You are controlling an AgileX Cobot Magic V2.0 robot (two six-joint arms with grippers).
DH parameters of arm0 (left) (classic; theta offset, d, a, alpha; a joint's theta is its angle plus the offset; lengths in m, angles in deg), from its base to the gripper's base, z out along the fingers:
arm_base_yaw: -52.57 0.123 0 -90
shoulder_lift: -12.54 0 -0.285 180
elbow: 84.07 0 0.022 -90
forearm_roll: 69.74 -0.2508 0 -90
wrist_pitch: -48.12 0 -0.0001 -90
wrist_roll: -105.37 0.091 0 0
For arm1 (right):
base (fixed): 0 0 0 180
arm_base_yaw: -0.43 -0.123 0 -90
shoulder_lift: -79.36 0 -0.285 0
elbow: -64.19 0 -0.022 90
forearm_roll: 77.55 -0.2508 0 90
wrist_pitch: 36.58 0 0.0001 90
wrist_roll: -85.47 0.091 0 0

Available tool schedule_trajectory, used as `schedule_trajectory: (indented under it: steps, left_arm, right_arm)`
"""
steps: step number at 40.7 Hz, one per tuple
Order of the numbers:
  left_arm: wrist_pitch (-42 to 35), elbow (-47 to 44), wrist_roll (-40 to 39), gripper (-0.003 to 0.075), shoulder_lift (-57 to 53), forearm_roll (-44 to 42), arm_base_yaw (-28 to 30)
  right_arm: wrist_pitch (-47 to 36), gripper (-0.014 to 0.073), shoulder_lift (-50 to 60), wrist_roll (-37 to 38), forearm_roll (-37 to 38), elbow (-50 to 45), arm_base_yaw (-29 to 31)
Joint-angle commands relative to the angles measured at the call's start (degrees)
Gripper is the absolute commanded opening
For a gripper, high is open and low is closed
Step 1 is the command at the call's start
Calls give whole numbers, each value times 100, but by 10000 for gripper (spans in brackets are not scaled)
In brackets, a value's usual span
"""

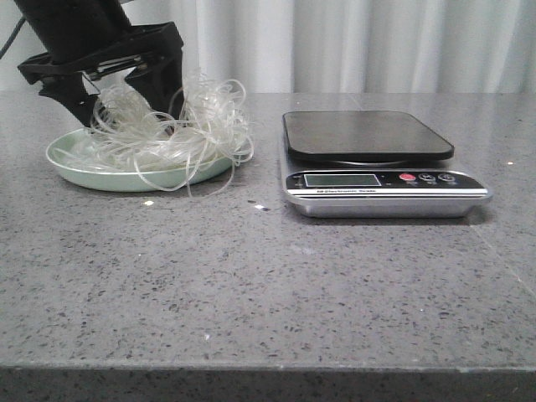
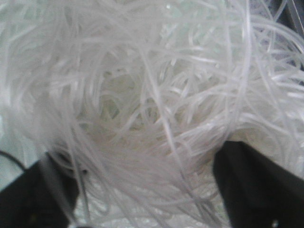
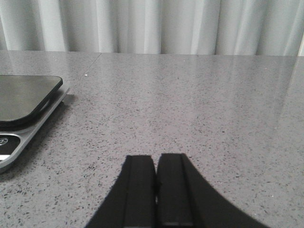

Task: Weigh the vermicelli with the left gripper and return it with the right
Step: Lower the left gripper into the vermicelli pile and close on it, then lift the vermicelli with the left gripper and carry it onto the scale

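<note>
The vermicelli (image 1: 172,130), a fluffy heap of translucent white strands, lies on the pale green plate (image 1: 71,163) at the far left of the table. My left gripper (image 1: 126,105) is lowered into the heap, open, with one black finger on each side of the strands. In the left wrist view the vermicelli (image 2: 152,95) fills the frame, and the left gripper (image 2: 137,156) shows its fingers (image 2: 256,185) wide apart around it. My right gripper (image 3: 155,159) is shut and empty, low over bare table to the right of the scale. It is out of the front view.
A silver kitchen scale (image 1: 368,134) with a black weighing plate and a display (image 1: 342,179) stands right of the green plate; its corner shows in the right wrist view (image 3: 23,102). White curtains hang behind the grey speckled table (image 1: 268,285).
</note>
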Motion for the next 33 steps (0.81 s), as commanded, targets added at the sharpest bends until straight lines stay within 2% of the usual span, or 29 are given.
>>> schedule_trajectory:
  steps: [1,5,6,8,19,33]
  left_arm:
    - [-99,178,32,336,-211,94,-50]
    - [-108,201,32,130,-211,94,-50]
    - [-108,200,32,120,-211,94,-50]
    - [-113,200,32,153,-211,94,-50]
    - [115,710,32,137,-211,94,-50]
    - [707,2278,11,137,-211,94,-50]
  right_arm:
    - [-447,150,90,-63,86,44,35]
    - [-447,150,90,-63,86,44,35]
    - [-447,150,90,-63,86,44,35]
    - [-447,150,90,-63,86,44,35]
    - [-447,150,90,-63,86,44,35]
    - [-452,150,90,-63,86,44,35]
